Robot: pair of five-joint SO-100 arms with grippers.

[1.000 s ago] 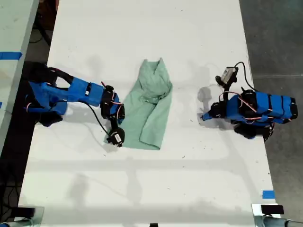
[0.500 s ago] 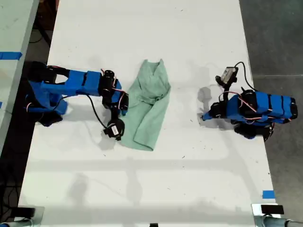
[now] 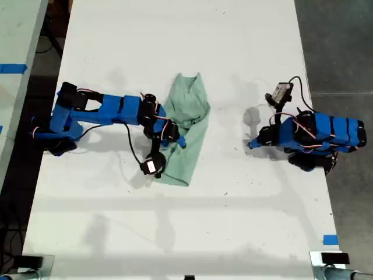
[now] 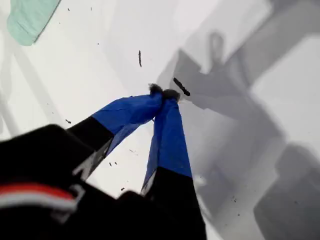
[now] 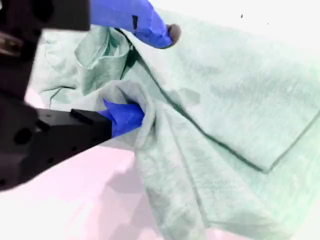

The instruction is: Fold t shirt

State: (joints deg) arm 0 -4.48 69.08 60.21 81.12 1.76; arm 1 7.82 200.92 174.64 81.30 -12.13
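Only second wrist view: second tool (image 5: 150, 75) parted over t shirt (image 5: 235, 100) | first tool (image 4: 164, 93) closed, empty

Mint-green t shirt (image 3: 187, 131) on white surface (image 3: 175, 35); my second gripper (image 3: 178, 140) over it; my first gripper (image 3: 252, 144) well apart.

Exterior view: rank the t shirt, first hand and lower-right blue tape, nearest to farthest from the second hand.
1. t shirt, directly under my second hand.
2. my first hand, off toward the exterior view's right.
3. blue tape, near the exterior view's lower right corner.
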